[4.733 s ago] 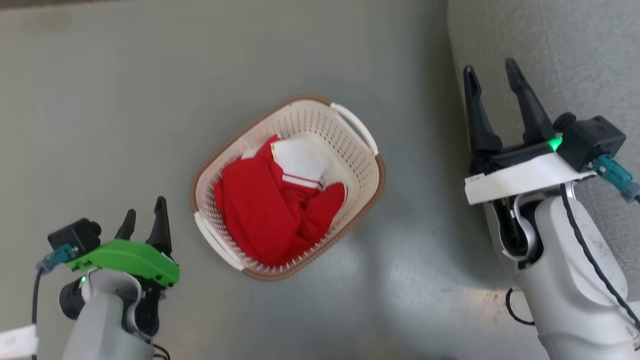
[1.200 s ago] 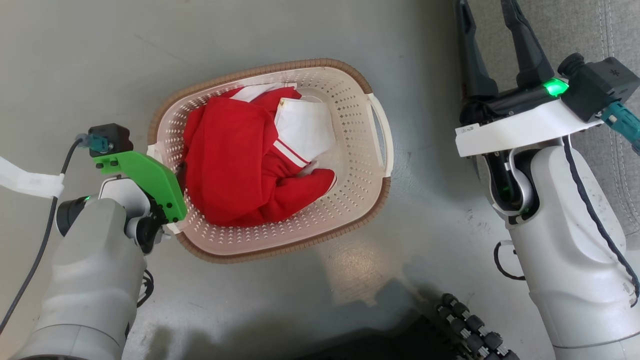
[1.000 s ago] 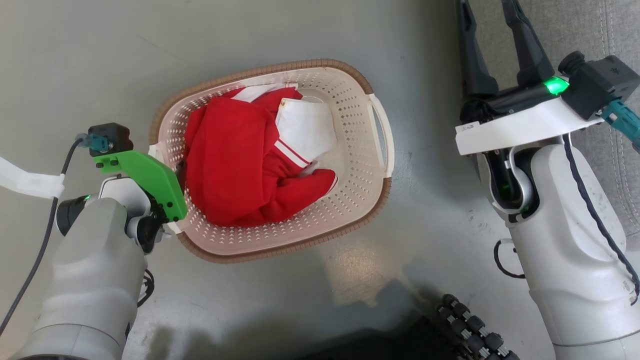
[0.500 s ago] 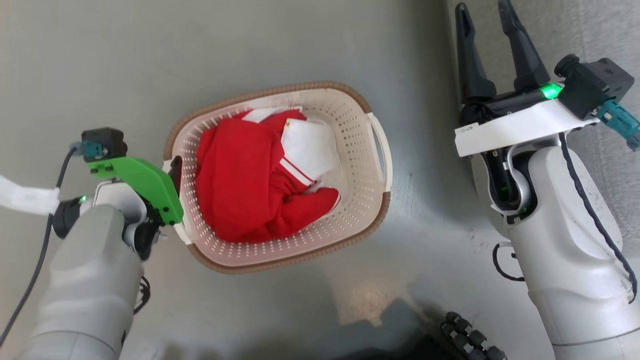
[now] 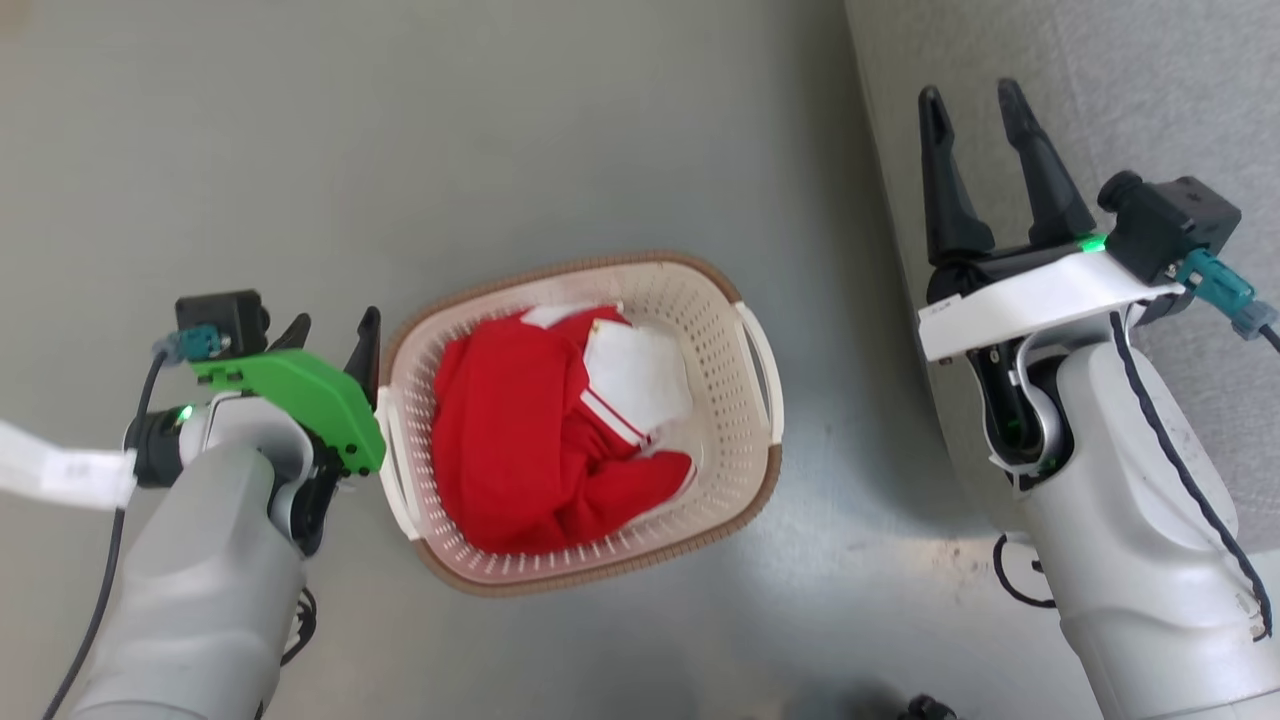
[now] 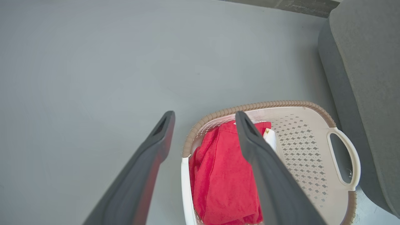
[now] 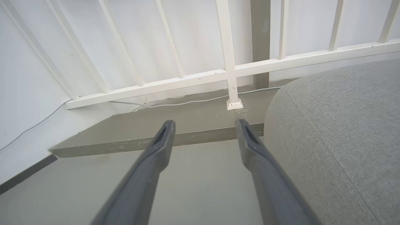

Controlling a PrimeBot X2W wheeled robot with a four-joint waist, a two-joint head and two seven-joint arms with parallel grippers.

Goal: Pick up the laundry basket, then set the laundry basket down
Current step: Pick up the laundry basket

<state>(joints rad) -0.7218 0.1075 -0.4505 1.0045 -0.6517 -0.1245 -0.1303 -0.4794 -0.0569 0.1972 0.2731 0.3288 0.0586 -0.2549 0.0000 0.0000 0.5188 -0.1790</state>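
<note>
The laundry basket [image 5: 560, 268], cream with a brown rim, sits on the grey floor holding a red and white garment [image 5: 520, 450]. My left gripper [image 5: 335, 325] is open just left of the basket's left white handle [image 5: 392, 470], with nothing between its fingers. In the left wrist view the left gripper [image 6: 203, 114] hovers over the basket's [image 6: 265, 104] near end, its right finger in front of the garment [image 6: 225, 175]. My right gripper [image 5: 970, 92] is open and empty, well to the right of the basket, and the right gripper [image 7: 204, 123] points at a wall.
A grey sofa [image 5: 1100, 80] lies to the right, close to the basket's right handle [image 5: 765, 375]; the sofa [image 7: 337, 140] also sits beside my right gripper. A white railing [image 7: 231, 72] and a floor step [image 7: 187, 131] stand ahead.
The left gripper, earlier on the basket's left handle, has come off it and now stands open beside it. The basket looks smaller and lower. The head camera has shifted.
</note>
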